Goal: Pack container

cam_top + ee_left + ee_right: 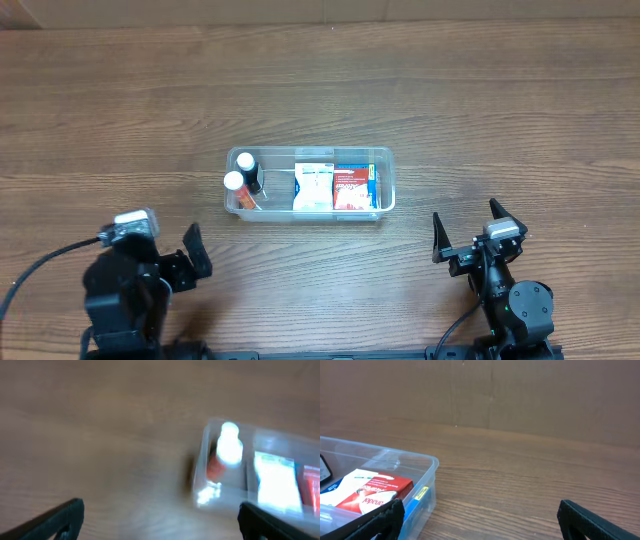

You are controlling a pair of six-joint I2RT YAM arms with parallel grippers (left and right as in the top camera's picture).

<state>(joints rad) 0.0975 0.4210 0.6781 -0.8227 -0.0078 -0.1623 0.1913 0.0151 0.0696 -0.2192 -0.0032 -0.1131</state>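
Observation:
The clear plastic container (385, 160) sits at the middle of the table. Inside it are two white-capped bottles (240, 172) at the left end, a white box (313, 187) in the middle and a red box (352, 187) at the right. My left gripper (195, 250) is open and empty at the near left, apart from the container. My right gripper (470, 232) is open and empty at the near right. The left wrist view is blurred and shows the container (202, 462) with a bottle (227, 447). The right wrist view shows the container's corner (427, 472) and the red box (375, 495).
The wooden table (520, 110) surrounds the container on all sides. A brown wall (520, 395) stands behind the table in the right wrist view.

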